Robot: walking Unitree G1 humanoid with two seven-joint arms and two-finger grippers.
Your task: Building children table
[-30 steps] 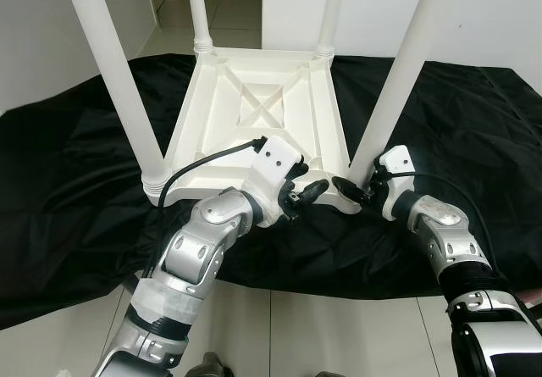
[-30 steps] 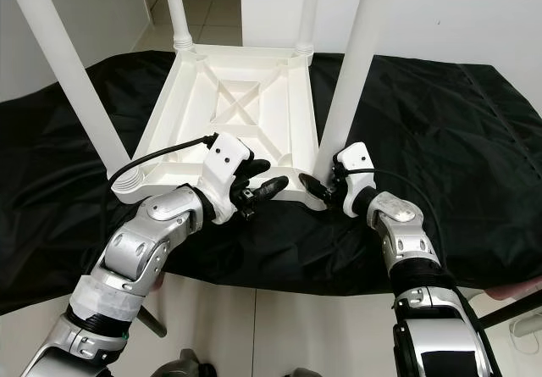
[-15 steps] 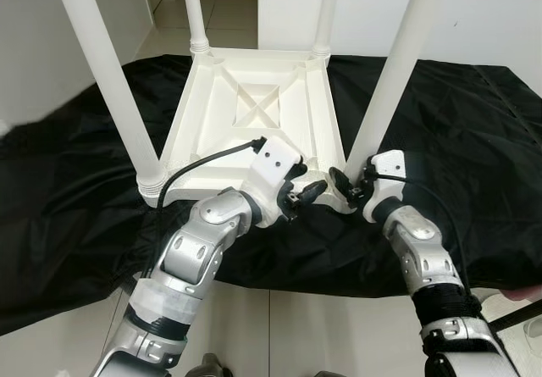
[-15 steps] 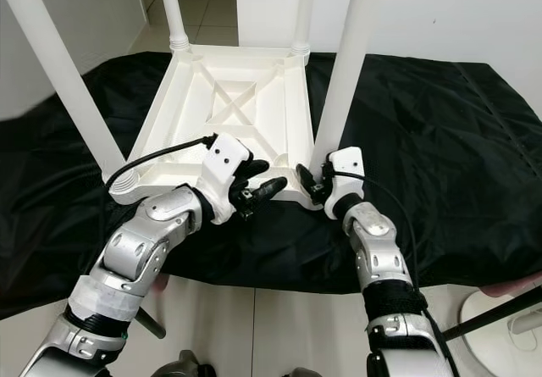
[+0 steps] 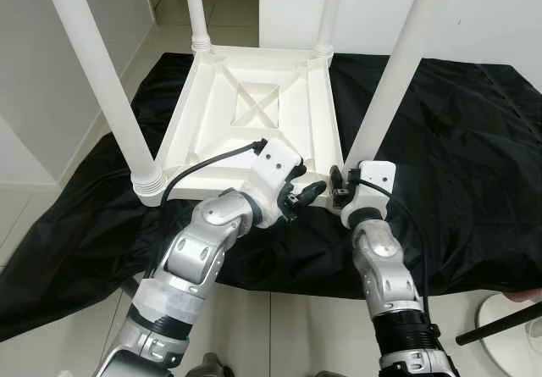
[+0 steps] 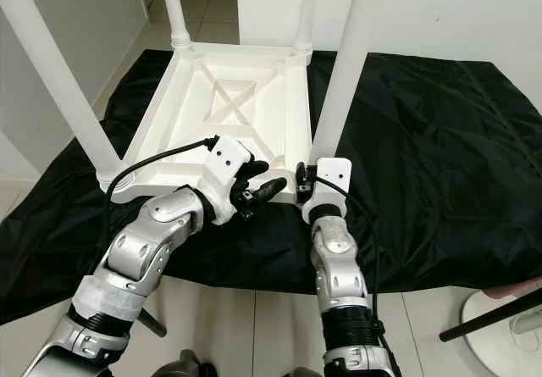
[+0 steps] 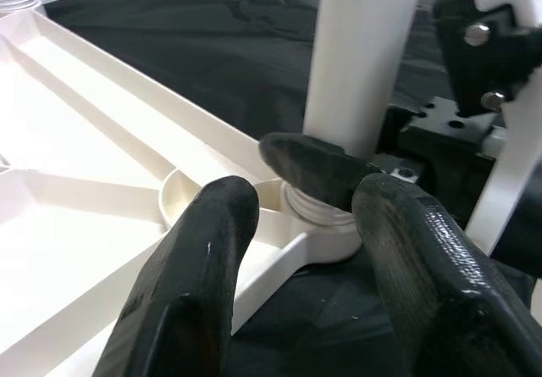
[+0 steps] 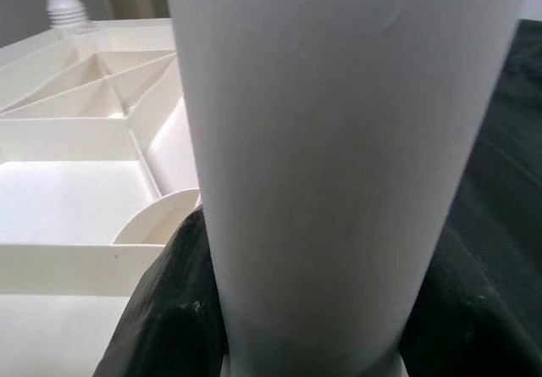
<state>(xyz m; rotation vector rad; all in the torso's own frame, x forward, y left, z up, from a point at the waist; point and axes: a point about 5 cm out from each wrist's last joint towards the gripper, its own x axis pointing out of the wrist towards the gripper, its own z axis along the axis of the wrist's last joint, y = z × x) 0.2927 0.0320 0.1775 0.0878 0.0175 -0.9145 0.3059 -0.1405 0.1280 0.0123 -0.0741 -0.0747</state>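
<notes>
White plastic children's table (image 5: 254,106), upturned on a black sheet (image 5: 457,140) with four legs raised; its near right leg (image 5: 402,72) is clasped at the base by the right gripper (image 6: 306,182), while the left gripper (image 5: 303,195) is held spread beside it

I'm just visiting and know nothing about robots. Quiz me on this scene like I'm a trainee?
1. True or false: the white table lies upside down on a black cloth.
2. How many legs stand on the table?
3. Which gripper closes around the near right leg at its base: A) left gripper, B) right gripper?

Key: 1 true. 2 four. 3 B; the right wrist view shows its fingers on either side of the leg, while the left gripper hovers open beside it.
</notes>
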